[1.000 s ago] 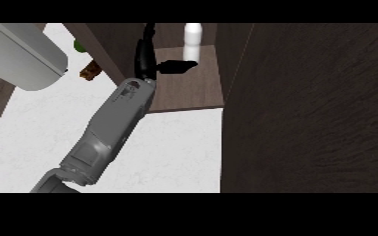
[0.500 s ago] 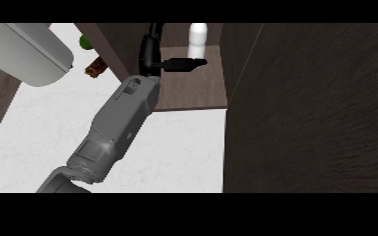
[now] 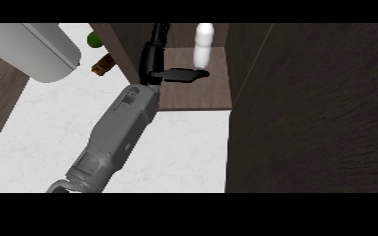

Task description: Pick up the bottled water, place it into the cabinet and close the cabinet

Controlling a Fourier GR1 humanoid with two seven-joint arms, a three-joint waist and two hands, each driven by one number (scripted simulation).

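On the white tabletop (image 3: 184,145) no writing was legible. One left hand (image 3: 156,62) reached into the cabinet (image 3: 196,92), fingers straight, thumb out toward one bottled water (image 3: 202,45) upright on the shelf, apparently released.

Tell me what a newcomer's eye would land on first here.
First, the white plastic water bottle standing upright on the dark brown wooden cabinet's shelf. Next, the black hand on a grey forearm reaching into the opening, thumb towards the bottle. The cabinet's dark door fills the view's right side.
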